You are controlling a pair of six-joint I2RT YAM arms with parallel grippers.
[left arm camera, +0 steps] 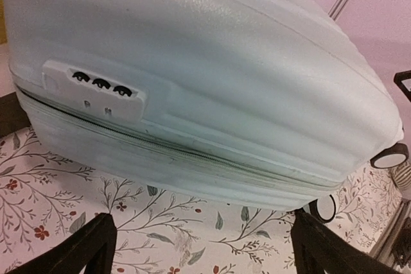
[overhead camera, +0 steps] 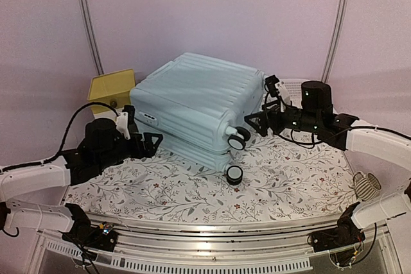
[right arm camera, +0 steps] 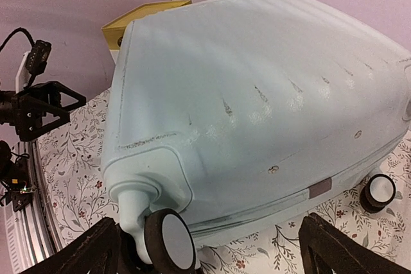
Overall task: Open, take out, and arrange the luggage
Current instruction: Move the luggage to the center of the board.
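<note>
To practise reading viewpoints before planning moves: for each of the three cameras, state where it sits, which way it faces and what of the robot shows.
Top external: above and behind the arms, looking down at the luggage; both arms, left gripper and right gripper show.
Left wrist: low by the luggage's lock side, facing its zipper; its own open fingers show.
Right wrist: beside the caster wheels, facing across the shell; own open fingers show, the left gripper beyond.
Shared: all three show those wheels.
</note>
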